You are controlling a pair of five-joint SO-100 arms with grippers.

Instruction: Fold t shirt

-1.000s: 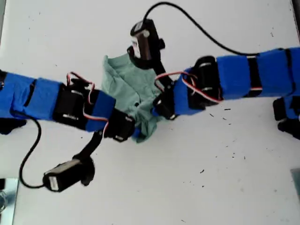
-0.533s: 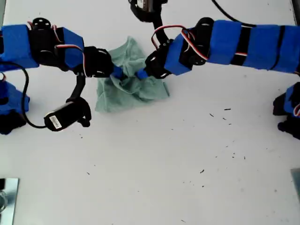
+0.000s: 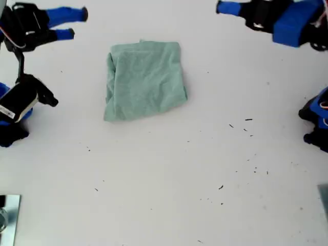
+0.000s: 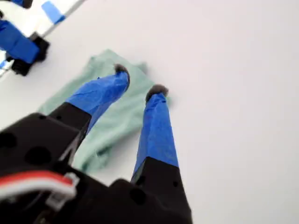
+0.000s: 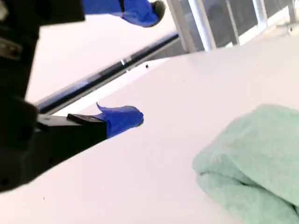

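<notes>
The t shirt point(image 3: 146, 79) lies on the white table as a flat, roughly square sage-green bundle, with a thicker folded edge toward the exterior view's left. My first gripper point(image 3: 221, 7) is pulled back to the exterior view's upper right, well clear of the cloth. It is open and empty point(image 4: 140, 80), with the t shirt point(image 4: 117, 121) beyond its fingertips. My second gripper point(image 3: 77, 22) hovers at the exterior view's upper left, also apart from the cloth. Its fingers are spread wide point(image 5: 147, 63), and the t shirt point(image 5: 252, 158) lies off to one side.
The second arm's wrist camera point(image 3: 20, 100) hangs at the exterior view's left edge. An arm base point(image 3: 315, 123) stands at the exterior view's right edge. A metal object point(image 3: 7, 215) sits in that view's lower left corner. Small dark specks point(image 3: 248, 120) dot the table.
Both grippers, which were at the cloth's middle earlier, have let go and drawn back to the exterior view's upper corners. The t shirt now lies flatter and uncovered.
</notes>
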